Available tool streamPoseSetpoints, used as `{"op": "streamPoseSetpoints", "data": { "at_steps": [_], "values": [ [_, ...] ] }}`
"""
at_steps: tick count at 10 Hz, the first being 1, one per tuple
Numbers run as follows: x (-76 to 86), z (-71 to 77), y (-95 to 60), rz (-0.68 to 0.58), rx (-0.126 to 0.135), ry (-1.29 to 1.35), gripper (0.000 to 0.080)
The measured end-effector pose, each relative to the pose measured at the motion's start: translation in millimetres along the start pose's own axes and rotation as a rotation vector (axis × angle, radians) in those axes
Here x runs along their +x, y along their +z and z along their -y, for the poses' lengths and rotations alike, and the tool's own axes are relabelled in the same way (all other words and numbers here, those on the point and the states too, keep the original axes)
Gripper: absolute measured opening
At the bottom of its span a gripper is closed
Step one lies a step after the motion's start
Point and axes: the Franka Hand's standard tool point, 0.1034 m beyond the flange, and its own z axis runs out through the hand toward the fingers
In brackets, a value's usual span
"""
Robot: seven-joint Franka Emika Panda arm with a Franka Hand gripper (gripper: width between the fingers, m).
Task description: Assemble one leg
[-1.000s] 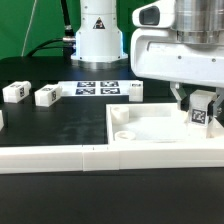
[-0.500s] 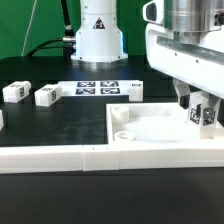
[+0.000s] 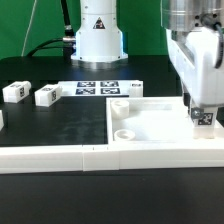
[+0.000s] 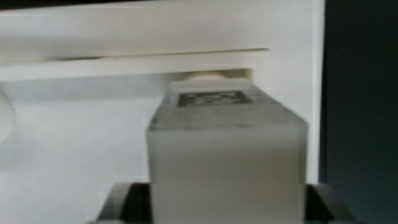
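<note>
My gripper (image 3: 202,108) is shut on a leg (image 3: 204,119), a small white block with a black-and-white tag. It holds the leg upright over the right corner of the large white square panel (image 3: 150,128), at the exterior view's right. In the wrist view the leg (image 4: 222,140) fills the middle between the two dark fingers, tag facing the camera, with the gripper (image 4: 222,205) closed on its sides. The white panel (image 4: 89,100) lies behind it. Whether the leg touches the panel cannot be told.
Three loose legs lie on the black table: two at the exterior view's left (image 3: 14,92) (image 3: 46,95) and one (image 3: 134,91) behind the panel. The marker board (image 3: 97,89) lies at the back. A long white border rail (image 3: 60,157) runs along the front.
My gripper has stayed at the panel's right corner with the leg and turned about its axis. The leg is still at the panel's right corner.
</note>
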Motion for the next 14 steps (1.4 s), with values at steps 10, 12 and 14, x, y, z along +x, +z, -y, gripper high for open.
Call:
{"op": "streamPoseSetpoints", "data": {
  "at_steps": [10, 12, 14],
  "values": [
    [-3.0, -2.4, 4.7, -0.001, -0.008, -0.525, 0.0649],
    [-2.9, -2.4, 4.6, -0.002, -0.009, -0.735, 0.0649],
    [-4.3, -2.8, 4.8, 0.0, -0.009, -0.896, 0.0649]
  ]
}}
